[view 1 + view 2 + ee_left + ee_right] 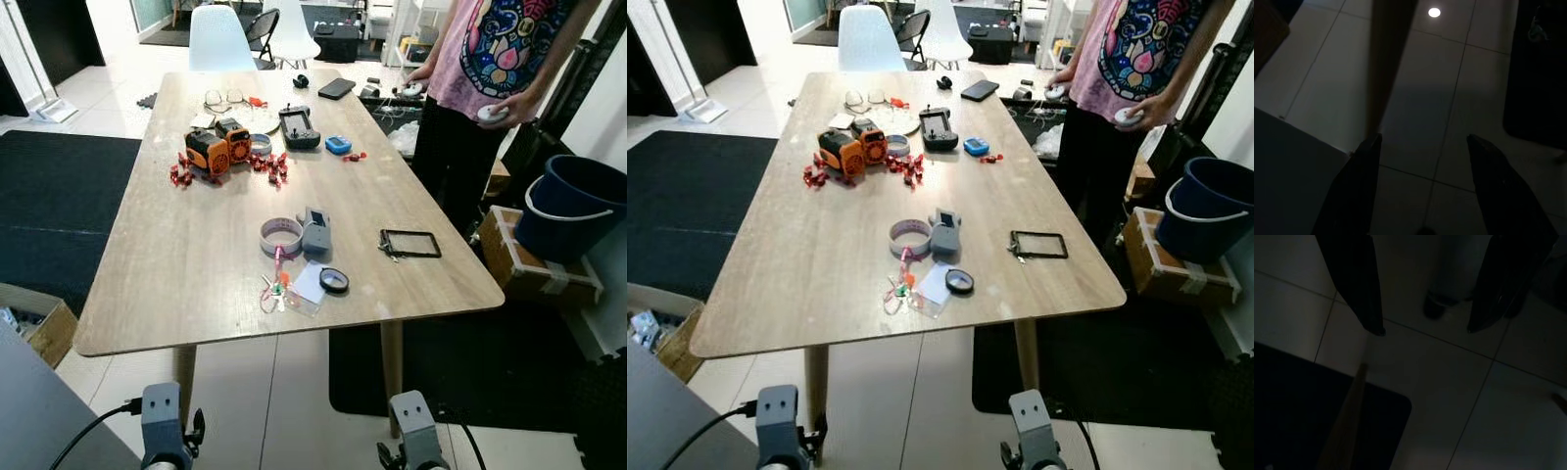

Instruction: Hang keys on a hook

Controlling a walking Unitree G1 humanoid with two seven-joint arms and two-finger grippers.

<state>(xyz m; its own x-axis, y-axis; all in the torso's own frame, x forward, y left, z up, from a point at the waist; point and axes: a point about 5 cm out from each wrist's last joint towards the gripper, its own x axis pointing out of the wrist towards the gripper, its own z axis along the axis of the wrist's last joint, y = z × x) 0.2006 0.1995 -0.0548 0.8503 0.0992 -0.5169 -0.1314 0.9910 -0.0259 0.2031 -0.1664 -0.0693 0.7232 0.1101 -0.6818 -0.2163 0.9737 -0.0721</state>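
Your 2 arms hung idle below the near edge of the long light-wood table (196,245). The left gripper (1422,147) had its 2 black fingers spread well apart over pale floor tiles, and the right gripper (1425,330) likewise stood apart over tiles, with nothing held in either.

The small bunch of keys with pink and orange tags (275,290) lay near the table's front edge, just beside a clear plastic sleeve with a white card (307,289) and a round black-rimmed lens (334,280), with a lilac roll of tape (281,236) and a grey boxy device (315,233) just behind.

Here is what could have gone wrong for you. The keys were thin, flat and tangled with their tags, so a pinch might have slid off the wood or caught the plastic sleeve instead. A low reach could have knocked the lens off the edge. No hook could be made out anywhere, so you would have had to search for it while carrying a dangling load. The person in the pink patterned shirt (495,49) stood beside the table's long right side, close enough to cross a turning path.
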